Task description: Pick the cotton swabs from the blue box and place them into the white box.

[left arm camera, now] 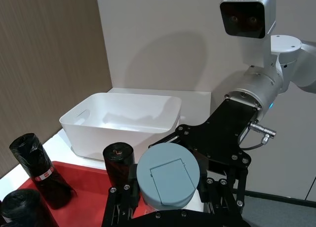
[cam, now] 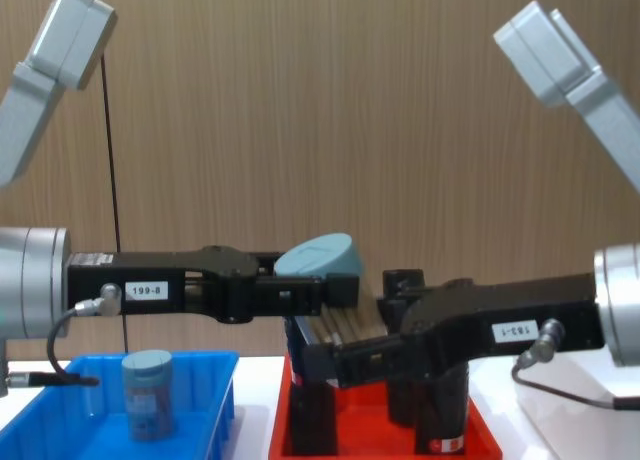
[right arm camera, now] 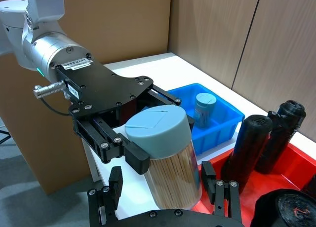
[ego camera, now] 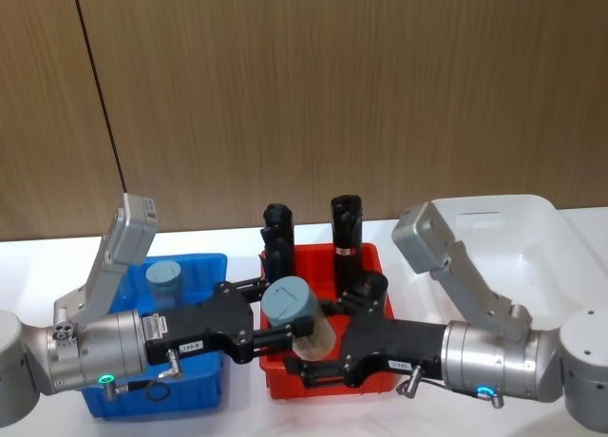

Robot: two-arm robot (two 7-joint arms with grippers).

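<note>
A cotton swabs jar (ego camera: pixel 296 312), clear with a pale blue-grey lid, hangs tilted above the red tray's front left part. My left gripper (ego camera: pixel 275 313) is shut on it just under the lid (right arm camera: pixel 157 131). My right gripper (ego camera: pixel 318 342) reaches in from the other side, open, with its fingers (right arm camera: pixel 208 176) standing either side of the jar's lower body (right arm camera: pixel 175 175). A second cotton swabs jar (ego camera: pixel 164 280) stands upright in the blue box (ego camera: pixel 207 266), also seen as jar (cam: pixel 147 392) in box (cam: pixel 60 410). The white box (ego camera: pixel 518 242) sits at the far right.
The red tray (ego camera: pixel 372 258) lies between the two boxes and holds tall black rolls (ego camera: pixel 346 223) with red-white labels, upright under and behind the grippers. A wood-panelled wall stands behind the white table. In the left wrist view the white box (left arm camera: pixel 98 131) lies beyond the tray.
</note>
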